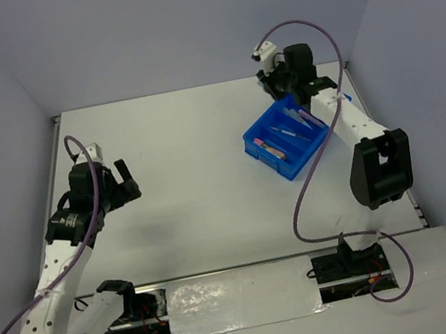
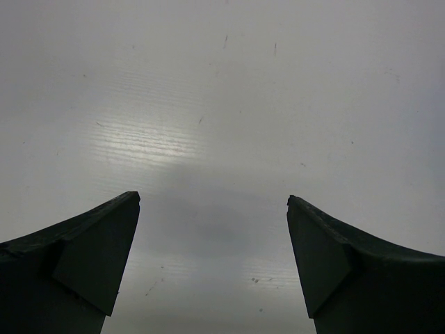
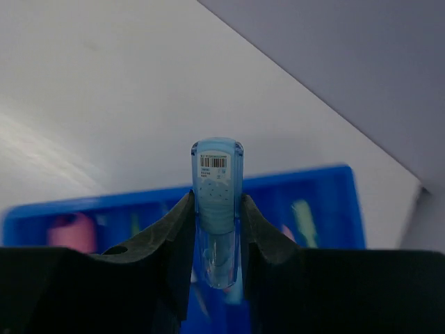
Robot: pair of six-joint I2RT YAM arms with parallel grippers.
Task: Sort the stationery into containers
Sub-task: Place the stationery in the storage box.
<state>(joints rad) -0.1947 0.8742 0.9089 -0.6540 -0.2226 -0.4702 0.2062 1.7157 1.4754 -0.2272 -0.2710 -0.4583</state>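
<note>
The blue divided tray [image 1: 316,144] stands at the far right of the table with several pens in it, among them a pink one [image 1: 259,141]. My right gripper [image 1: 288,99] hangs over the tray's far end, shut on a light blue pen [image 3: 217,174] with a barcode label; the pen stands upright between the jaws. The right wrist view shows the blurred tray [image 3: 327,188] behind, with pink [image 3: 69,233] and green [image 3: 302,216] pens in it. My left gripper [image 1: 127,184] is open and empty over bare table at the left; its wrist view [image 2: 212,198] shows only the table surface.
The white table [image 1: 191,181] is walled in by grey panels on the left, back and right. The right arm's elbow [image 1: 379,167] stands just near the tray. Purple cables loop over both arms.
</note>
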